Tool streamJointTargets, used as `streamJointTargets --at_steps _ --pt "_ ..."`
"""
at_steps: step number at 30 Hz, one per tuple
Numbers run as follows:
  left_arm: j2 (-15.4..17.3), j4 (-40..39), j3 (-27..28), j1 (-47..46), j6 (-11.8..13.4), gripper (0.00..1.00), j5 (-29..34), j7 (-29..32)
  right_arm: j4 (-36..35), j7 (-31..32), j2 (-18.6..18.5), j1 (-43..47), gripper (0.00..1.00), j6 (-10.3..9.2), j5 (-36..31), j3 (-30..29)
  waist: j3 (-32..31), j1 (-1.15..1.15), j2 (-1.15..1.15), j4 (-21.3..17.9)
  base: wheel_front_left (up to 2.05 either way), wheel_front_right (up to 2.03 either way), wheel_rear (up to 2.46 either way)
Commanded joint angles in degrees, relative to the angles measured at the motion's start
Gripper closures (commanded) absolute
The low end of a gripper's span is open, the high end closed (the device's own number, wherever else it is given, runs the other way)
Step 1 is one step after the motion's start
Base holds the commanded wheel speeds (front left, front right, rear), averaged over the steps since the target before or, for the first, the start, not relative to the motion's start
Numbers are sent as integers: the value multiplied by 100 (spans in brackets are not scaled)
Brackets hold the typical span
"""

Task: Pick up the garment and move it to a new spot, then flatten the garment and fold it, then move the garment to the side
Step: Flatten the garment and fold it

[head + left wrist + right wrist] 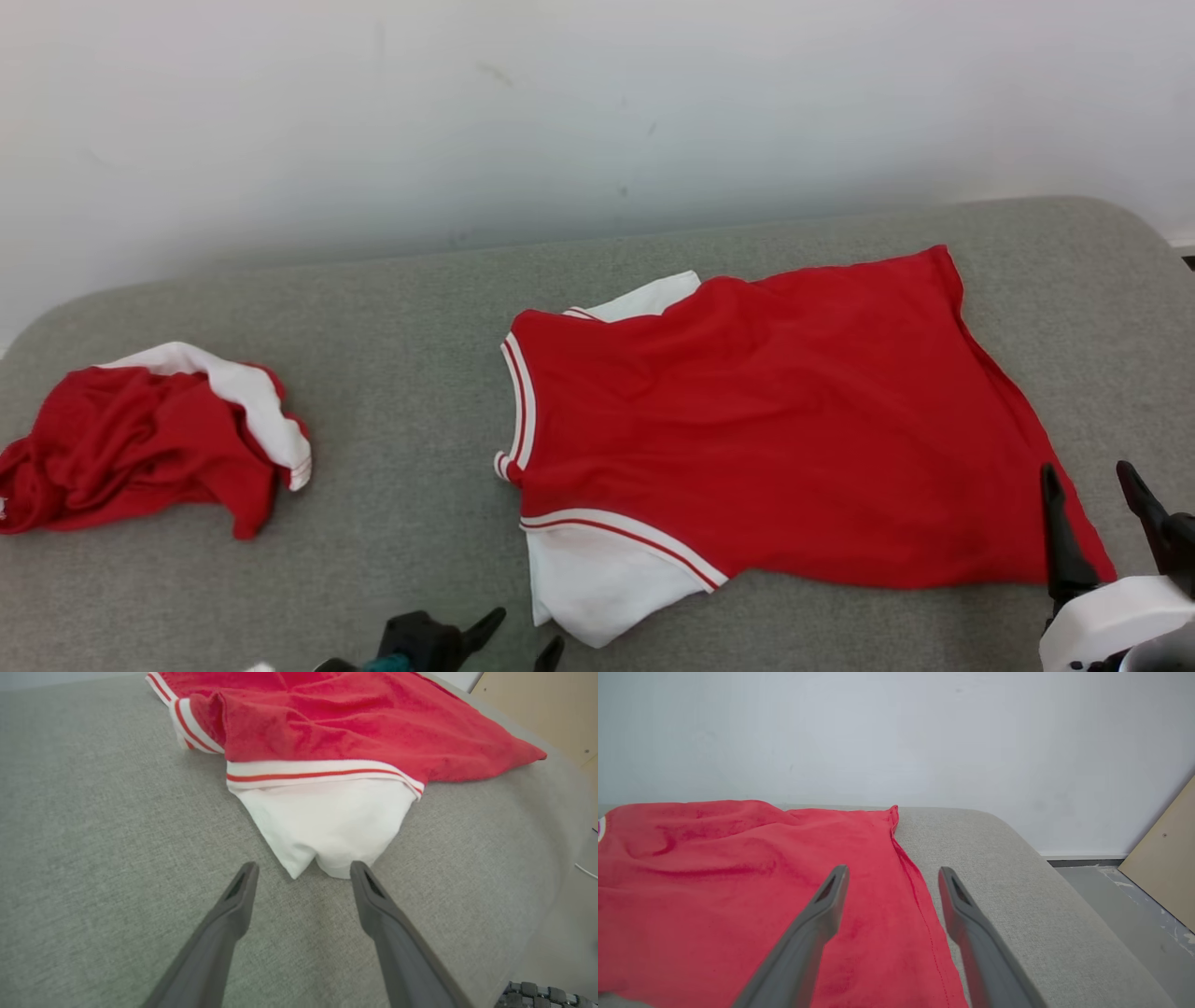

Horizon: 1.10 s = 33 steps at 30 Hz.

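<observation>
Pointing at the near white sleeve [327, 826], left end effector [303, 865] sits low at the front edge of the worktop [93, 835] - fingers spread wide, nothing held. Its tips are just short of the sleeve end; cannot tell if one touches the cloth. In the head view it shows at the bottom [526, 632], just left of that sleeve.

Right end effector [893, 870] is also wide open and empty, near the front right corner of the shirt [766, 420]. It straddles the hem [920, 896] - one finger over red cloth, the other over bare worktop. In the head view [1089, 474] its tips stand at the shirt's lower right corner.

Shirt lies spread mostly flat right of centre on the grey worktop, collar [518, 411] to the left, hem to the right, red body with white striped trim. The far sleeve [653, 297] peeks out behind the shoulder. Some wrinkles across the body.

Second shirt [140, 448], red and white, lies crumpled at the far left, well apart from the first.

Pale wall [560, 112] runs behind the worktop. A tan board [1167, 858] leans on it at the right, above the grey floor [1120, 896].
</observation>
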Motion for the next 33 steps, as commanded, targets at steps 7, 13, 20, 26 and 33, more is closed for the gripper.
streamJointTargets --at_steps 7,13,20,26,33 --pt "113 394 -159 -326 29 0 183 183 131 -394 176 -35 0 -13 113 96 126 0 0 -202 0 0 0" --pt "87 660 -186 -568 45 0 207 175 243 -595 227 -175 0 -13 210 237 224 0 0 -355 0 0 0" --pt "80 724 -279 -693 11 100 55 138 424 -699 244 -199 0 -13 231 263 243 0 0 -365 0 0 0" --pt "159 518 -386 -606 -17 100 -119 306 531 -681 243 -140 0 -13 211 190 107 0 0 -116 0 0 0" --pt "433 -113 -329 -381 -22 100 -433 853 480 -504 122 -69 0 -13 183 155 -17 0 0 285 0 0 0"
